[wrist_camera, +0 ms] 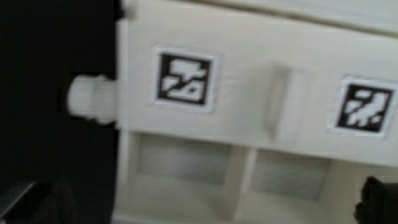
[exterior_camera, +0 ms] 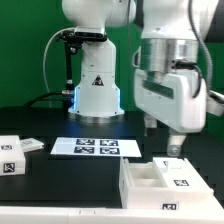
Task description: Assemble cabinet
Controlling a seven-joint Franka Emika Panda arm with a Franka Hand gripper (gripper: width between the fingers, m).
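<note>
The white cabinet box (exterior_camera: 150, 181) with inner compartments lies on the black table at the exterior view's lower right, with a tag on its side. My gripper (exterior_camera: 175, 146) hangs just above its far edge. In the wrist view the box (wrist_camera: 249, 130) fills the picture, showing two tags, a divider rib, a round peg (wrist_camera: 86, 97) on one side and two compartments. My gripper (wrist_camera: 199, 205) is open and holds nothing. Its dark fingertips (wrist_camera: 377, 200) show at the picture's edges, wide apart on either side of the box.
The marker board (exterior_camera: 95, 147) lies flat in the table's middle, in front of the robot base (exterior_camera: 95, 95). White cabinet panel parts (exterior_camera: 14, 153) with tags lie at the exterior view's left. A white edge strip (exterior_camera: 60, 215) runs along the table's near side.
</note>
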